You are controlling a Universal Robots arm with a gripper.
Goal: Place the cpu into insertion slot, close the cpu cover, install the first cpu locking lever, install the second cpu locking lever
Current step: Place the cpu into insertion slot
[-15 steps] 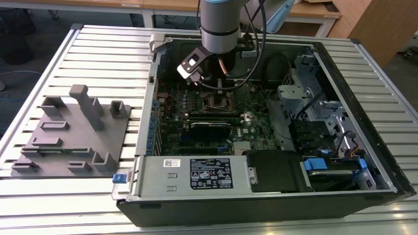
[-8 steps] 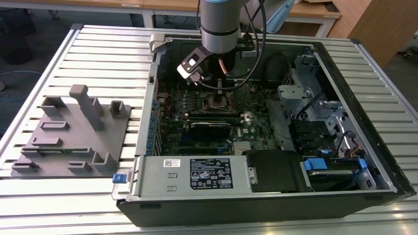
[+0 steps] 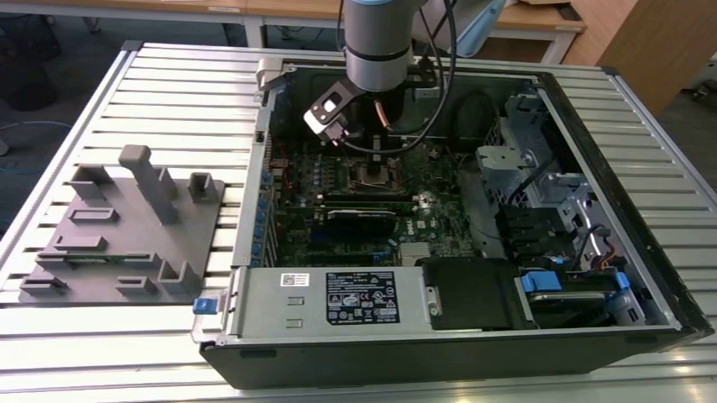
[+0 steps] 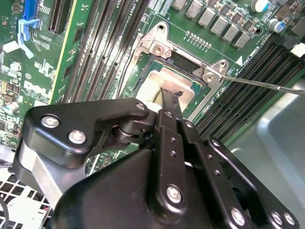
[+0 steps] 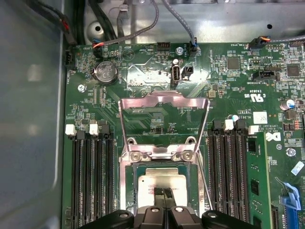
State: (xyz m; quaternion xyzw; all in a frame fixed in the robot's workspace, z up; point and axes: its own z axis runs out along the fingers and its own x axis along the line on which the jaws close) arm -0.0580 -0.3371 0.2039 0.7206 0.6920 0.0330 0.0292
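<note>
The cpu [image 5: 164, 180] lies flat in the insertion slot [image 5: 131, 179], its dull silver top [image 4: 164, 80] showing in both wrist views. My gripper [image 5: 165, 192] is shut, its two thin black fingers pressed together with their tips over the middle of the chip [image 4: 170, 98]; whether they touch it I cannot tell. The cpu cover [image 5: 164, 100] stands open, swung up on its hinge [image 5: 162, 155] at the slot's far side. A thin locking lever rod [image 4: 259, 84] sticks out sideways from one corner of the slot. In the exterior view the arm [image 3: 375, 50] hangs over the slot [image 3: 375, 175] inside the computer case.
Long black memory slots [image 5: 93, 179] flank the socket on both sides [image 5: 228, 171]. The case holds a power supply [image 3: 336, 298] and a drive cage [image 3: 538, 176]. A grey fixture block [image 3: 123, 227] sits on the slatted table at the exterior view's left.
</note>
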